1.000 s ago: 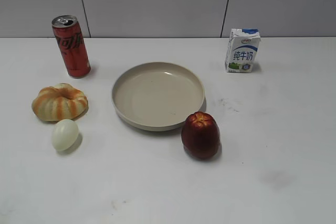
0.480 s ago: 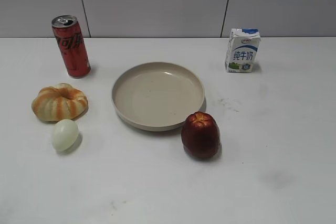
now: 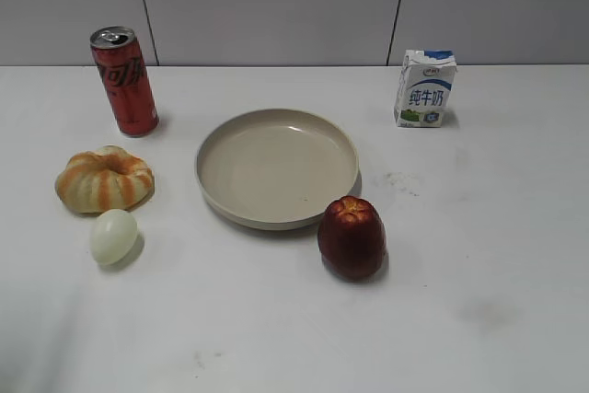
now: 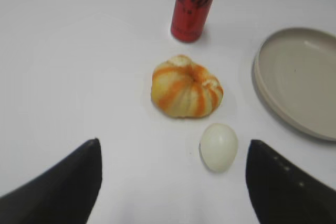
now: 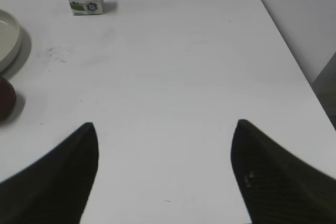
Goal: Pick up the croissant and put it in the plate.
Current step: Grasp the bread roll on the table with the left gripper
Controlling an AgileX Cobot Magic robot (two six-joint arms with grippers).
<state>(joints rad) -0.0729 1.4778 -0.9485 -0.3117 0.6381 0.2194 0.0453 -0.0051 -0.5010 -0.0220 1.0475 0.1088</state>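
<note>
- The wide, shallow, round beige plate (image 3: 276,167) with a raised rim sits on the white surface (image 3: 479,301) and serves as the landmark; nothing lies in it.
- The round ridged croissant (image 3: 104,179), striped orange-brown and cream with a dimpled centre, rests on the surface to the left of the plate, apart from its rim.
- A pale smooth egg (image 3: 114,236) lies just beside the croissant, on its near side, left of the plate.
- A tall red drink can (image 3: 123,81) stands upright beyond the croissant, to the plate's far left.
- A dark red apple (image 3: 352,236) stands at the plate's near-right rim; contact cannot be determined.
- A white-and-blue milk carton (image 3: 425,88) stands upright to the plate's far right, well apart.
- Left claw (image 4: 173,182): fingers spread wide, nothing between them, above the surface short of the egg and croissant.
- Right claw (image 5: 164,171): fingers spread wide over bare surface to the right of the plate, holding nothing.
</note>
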